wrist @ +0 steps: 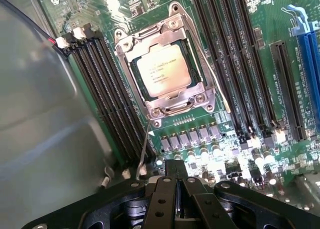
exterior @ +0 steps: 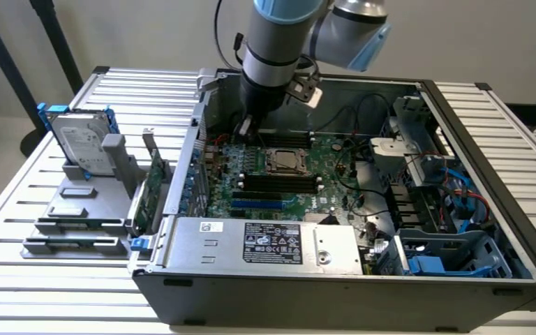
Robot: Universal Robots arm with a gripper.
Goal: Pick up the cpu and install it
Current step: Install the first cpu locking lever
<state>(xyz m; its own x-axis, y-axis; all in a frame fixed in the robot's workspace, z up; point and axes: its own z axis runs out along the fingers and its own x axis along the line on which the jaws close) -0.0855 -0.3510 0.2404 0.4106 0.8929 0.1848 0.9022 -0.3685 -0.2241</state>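
Records cpu [wrist: 163,70] flat in metal socket frame [wrist: 165,105] on motherboard [wrist: 257,16], inside the open case [exterior: 343,289]. Notes claw [wrist: 176,178] pinched closed, holding nothing, hanging over the board just beyond the socket, toward the far left.

Silver-grey arm [exterior: 270,52] with pale-blue joint caps [exterior: 370,47], black cable [exterior: 218,28], black screw-studded gripper [wrist: 176,165].

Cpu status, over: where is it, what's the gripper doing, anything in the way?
Report: gripper shut, empty, over the motherboard. The cpu sits in its socket, metal frame around it. Nothing between them.
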